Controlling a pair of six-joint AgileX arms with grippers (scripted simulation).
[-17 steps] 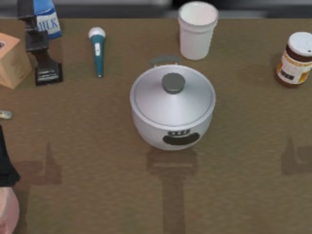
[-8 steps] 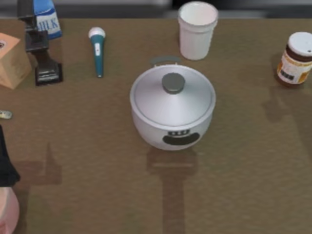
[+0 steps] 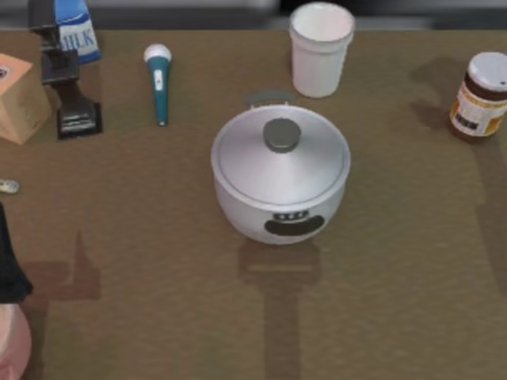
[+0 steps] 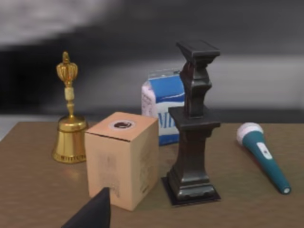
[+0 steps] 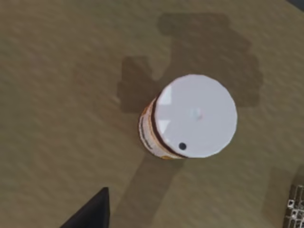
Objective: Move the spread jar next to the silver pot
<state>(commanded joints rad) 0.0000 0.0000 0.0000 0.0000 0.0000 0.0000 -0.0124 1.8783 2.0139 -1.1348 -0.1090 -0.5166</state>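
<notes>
The spread jar (image 3: 479,96), brown with a white lid and an orange-and-white label, stands upright at the table's far right. The silver pot (image 3: 280,170) with its domed lid and grey knob sits at mid-table, well apart from the jar. In the right wrist view the spread jar (image 5: 190,116) is seen from above, lid facing the camera. My right gripper (image 5: 92,213) hangs above it and shows only as a dark corner at the picture's edge. It does not show in the top view. My left arm (image 3: 8,269) stays parked at the table's left edge.
A white cup (image 3: 320,47) stands behind the pot. At the far left are a teal microphone (image 3: 159,83), a dark stand (image 3: 67,79), a milk carton (image 3: 75,30) and a tan box (image 3: 17,99). A gold bell (image 4: 70,118) stands beside the box.
The right arm's shadow has slid across the table's right side toward the far edge and now lies next to the jar. Jar and pot have not moved.
</notes>
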